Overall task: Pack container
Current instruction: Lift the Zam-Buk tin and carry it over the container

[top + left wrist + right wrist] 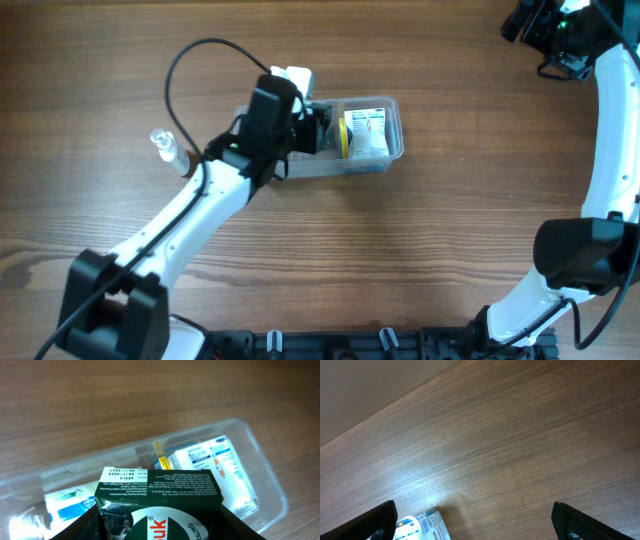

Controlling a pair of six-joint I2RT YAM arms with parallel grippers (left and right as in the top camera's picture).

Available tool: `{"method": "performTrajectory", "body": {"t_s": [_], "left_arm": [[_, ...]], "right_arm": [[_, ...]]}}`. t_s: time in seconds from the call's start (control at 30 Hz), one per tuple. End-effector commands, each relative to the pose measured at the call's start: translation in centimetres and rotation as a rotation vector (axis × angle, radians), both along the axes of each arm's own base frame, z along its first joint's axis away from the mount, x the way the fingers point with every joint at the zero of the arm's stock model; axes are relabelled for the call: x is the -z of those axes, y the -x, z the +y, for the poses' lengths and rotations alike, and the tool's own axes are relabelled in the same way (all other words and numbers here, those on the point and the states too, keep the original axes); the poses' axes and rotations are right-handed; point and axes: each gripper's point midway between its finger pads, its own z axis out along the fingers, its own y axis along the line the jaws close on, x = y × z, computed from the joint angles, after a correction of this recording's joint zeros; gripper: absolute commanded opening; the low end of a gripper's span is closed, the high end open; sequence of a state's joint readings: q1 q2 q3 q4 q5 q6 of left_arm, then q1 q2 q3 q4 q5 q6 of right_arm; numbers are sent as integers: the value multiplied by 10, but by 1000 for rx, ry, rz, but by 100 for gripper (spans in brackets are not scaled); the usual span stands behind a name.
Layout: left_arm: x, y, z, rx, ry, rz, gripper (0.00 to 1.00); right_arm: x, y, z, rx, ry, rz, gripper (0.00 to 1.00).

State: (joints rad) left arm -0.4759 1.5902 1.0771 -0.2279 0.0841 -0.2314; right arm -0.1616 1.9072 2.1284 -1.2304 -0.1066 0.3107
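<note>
The container (393, 135) sits mid-worktop (450, 250), white boxes (220, 467) inside. The left jaws hang over its middle, partway closed on a dark green box (160, 491). The right jaws gape wide, empty, at the far right corner.

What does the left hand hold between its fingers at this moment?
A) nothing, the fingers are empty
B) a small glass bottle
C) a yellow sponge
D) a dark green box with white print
D: the left wrist view shows the left hand gripping a dark green box, with the clear container lying behind it.
</note>
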Motion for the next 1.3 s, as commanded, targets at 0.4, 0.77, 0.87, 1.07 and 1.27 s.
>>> {"method": "performTrajectory", "body": {"t_s": [0.4,0.77,0.87,1.07,1.27], "left_arm": [[38,5,-2,-110,-102,76,27],[45,12,2,-168,-77,139,28],[48,16,4,-183,-80,164,28],[50,18,5,-183,-86,173,32],[46,14,3,-182,-72,154,45]], "right_arm": [[-1,-1,0,11,6,-3,100],[-1,-1,0,11,6,-3,100],[-1,-1,0,10,6,-3,100],[-1,-1,0,10,6,-3,100],[-1,-1,0,10,6,-3,100]]}}
